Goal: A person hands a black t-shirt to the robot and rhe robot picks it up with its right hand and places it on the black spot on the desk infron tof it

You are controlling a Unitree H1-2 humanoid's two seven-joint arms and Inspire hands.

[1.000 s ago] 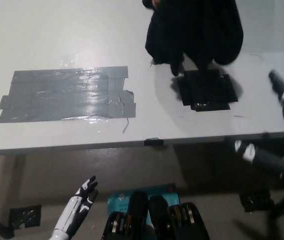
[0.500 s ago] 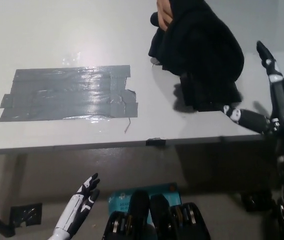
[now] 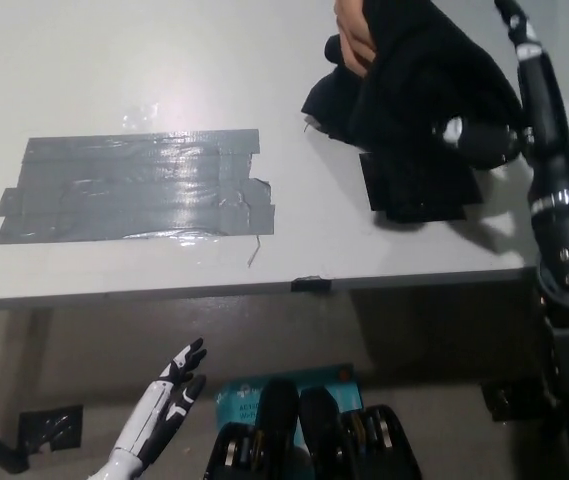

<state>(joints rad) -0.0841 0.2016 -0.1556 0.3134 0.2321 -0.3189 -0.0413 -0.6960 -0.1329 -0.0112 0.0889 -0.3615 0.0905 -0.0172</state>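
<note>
A person's hand at the top edge holds a bunched black t-shirt above the far right part of the pale worktop, the cloth hanging down in loose folds. Under the lower edge of the cloth lies the black spot, a dark square patch stuck flat on the worktop; its upper part is covered by the hanging shirt, so only the near half shows. The black right hand has its arm rising from the lower right; it is spread apart and holds nothing, one finger reaching up past the shirt's right side to the top edge of the picture and another lying against the cloth's right flank (whether it presses into the fabric or only rests on it cannot be told). A broad patch of grey tape, glossy and wrinkled, is stuck on the left part of the worktop, well apart from the shirt. The white left hand rests low at the lower left, below the worktop's near edge, open and empty.
</note>
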